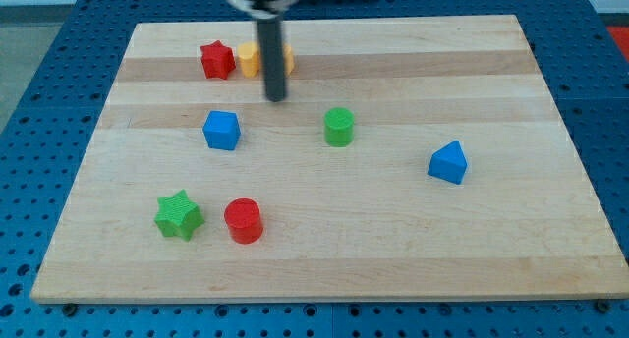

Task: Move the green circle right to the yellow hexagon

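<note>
The green circle (339,127) stands on the wooden board (393,230), a little right of the middle. The yellow hexagon (252,58) lies near the view's top, partly hidden behind the dark rod, next to a red star (216,60). My tip (276,97) rests on the board just below the yellow hexagon, to the upper left of the green circle and apart from it.
A blue cube (221,130) lies left of the tip. A blue triangular block (448,163) is at the right. A green star (179,215) and a red cylinder (243,221) sit at the lower left. Blue pegboard surrounds the board.
</note>
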Available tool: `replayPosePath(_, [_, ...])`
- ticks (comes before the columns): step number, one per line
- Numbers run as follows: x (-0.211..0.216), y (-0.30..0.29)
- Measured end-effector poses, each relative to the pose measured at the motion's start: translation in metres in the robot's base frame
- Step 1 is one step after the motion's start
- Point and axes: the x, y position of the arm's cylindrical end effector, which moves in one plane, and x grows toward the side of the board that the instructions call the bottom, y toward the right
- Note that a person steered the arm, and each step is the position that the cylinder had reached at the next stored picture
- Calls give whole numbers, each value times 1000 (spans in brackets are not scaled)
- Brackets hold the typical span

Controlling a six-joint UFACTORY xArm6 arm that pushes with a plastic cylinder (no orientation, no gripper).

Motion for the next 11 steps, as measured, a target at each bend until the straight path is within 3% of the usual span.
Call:
replayPosePath(1, [72, -6])
replayPosePath(2, [131, 43])
replayPosePath(3, [135, 115])
replayPosePath(7, [8, 114])
replayPosePath(11, [-2, 84])
